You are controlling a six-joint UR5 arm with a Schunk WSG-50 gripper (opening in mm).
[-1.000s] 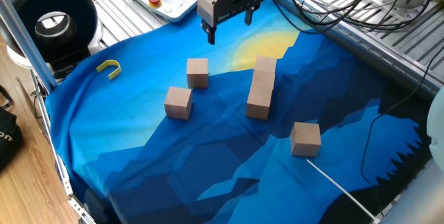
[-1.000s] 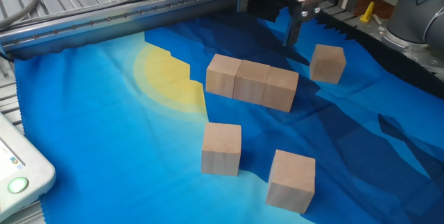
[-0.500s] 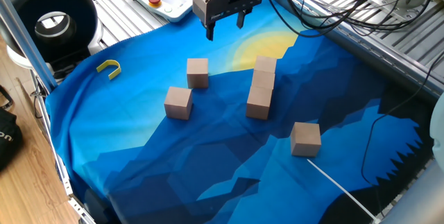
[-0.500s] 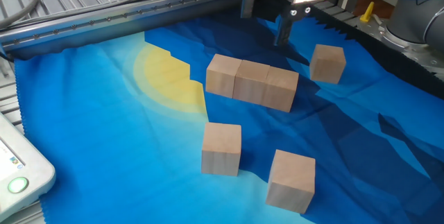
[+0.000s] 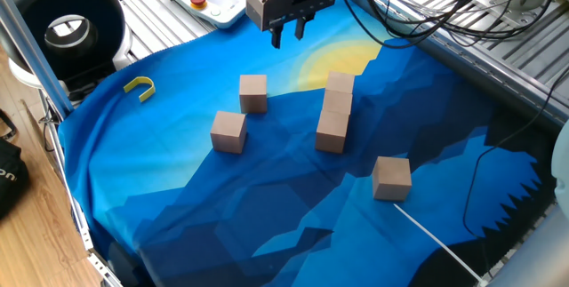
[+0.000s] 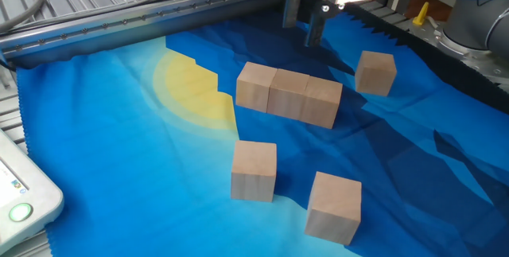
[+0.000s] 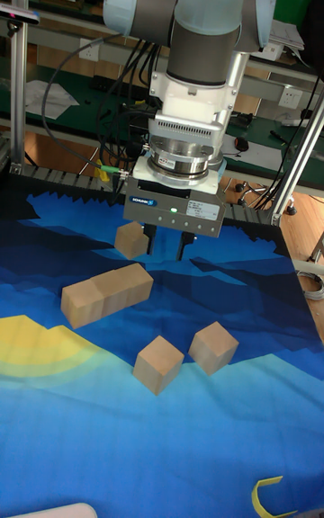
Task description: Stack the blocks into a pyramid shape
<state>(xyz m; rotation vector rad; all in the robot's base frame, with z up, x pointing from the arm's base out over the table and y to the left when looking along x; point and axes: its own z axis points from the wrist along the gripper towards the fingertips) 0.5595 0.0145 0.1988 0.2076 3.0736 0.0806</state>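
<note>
Hovering above the far edge of the blue cloth (image 5: 267, 207) that covers the counter, the claw (image 5: 287, 32) holds nothing, and its two fingers stand close together with only a narrow gap between them. Six blocks lie on the cloth, none of them stacked. Three blocks form a row (image 6: 289, 94) with their faces touching end to end, which reads as a likely base course for the pyramid. The remaining three stand apart from each other: one single block (image 5: 253, 92) near the claw, and a second and a third block (image 5: 391, 178) on the other side of the row, with only a small gap between them. The cubes appear to be plain smooth wood, so they should be rigid, light and not fragile; the claw can close firmly on them without risk of crushing. The smooth faces may be somewhat slippery, so the recommended hold is on two opposite vertical faces, centred, with the fingers square to those faces. The fingers would need to spread wider than a block before descending. The loose cloth may wrinkle under a block, so each one should be lifted clear and not dragged. A small yellow U-shaped piece (image 5: 140, 87) lies near the cloth's edge, apart from all the blocks.
</note>
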